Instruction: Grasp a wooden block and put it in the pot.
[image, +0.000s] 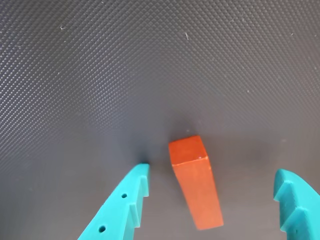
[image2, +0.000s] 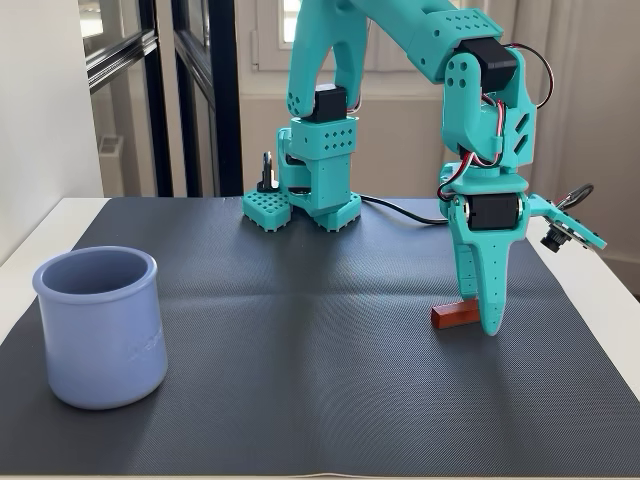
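Gripper (image: 212, 182): jaws spread wide, straddling the block, gripping nothing.
Wooden block (image: 196, 182): flat on the dark mat (image2: 300, 330), right side in the fixed view.
Pot (image2: 100, 325): near left, well apart, apparently empty.
Progress: grasp not yet made; closing, lifting, carrying and dropping remain.

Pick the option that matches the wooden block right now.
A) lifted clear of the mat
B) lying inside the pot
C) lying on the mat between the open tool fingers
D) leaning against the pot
C: in the wrist view the wooden block lies on the mat between the spread fingers of the tool; the pot stands far off in the fixed view.
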